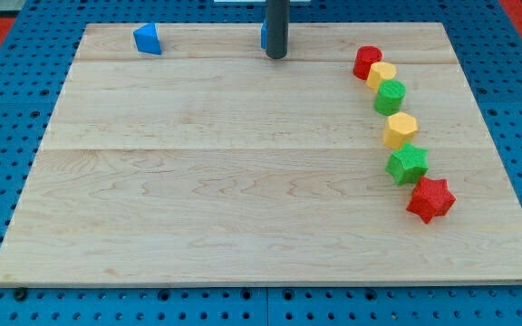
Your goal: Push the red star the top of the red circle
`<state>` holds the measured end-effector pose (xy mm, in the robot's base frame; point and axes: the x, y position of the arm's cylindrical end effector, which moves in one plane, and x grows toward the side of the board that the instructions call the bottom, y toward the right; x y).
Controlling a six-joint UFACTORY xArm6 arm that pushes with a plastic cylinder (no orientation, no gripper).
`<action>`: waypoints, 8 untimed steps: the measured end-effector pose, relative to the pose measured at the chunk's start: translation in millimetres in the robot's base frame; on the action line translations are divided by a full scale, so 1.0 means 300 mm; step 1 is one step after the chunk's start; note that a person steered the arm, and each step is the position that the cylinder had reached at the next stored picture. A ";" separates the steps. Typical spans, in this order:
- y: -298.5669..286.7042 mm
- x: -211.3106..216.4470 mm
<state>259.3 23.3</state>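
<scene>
The red star lies at the right of the wooden board, at the bottom end of a curved line of blocks. The red circle is at the top end of that line. Between them lie a yellow block, a green circle, a yellow hexagon and a green star. My tip rests near the board's top edge, left of the red circle and far from the red star.
A blue block lies at the top left. Another blue block is mostly hidden behind the rod. The wooden board sits on a blue perforated surface.
</scene>
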 end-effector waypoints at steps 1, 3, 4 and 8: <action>0.034 0.000; 0.060 0.016; 0.096 0.158; 0.260 0.303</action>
<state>350.1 101.3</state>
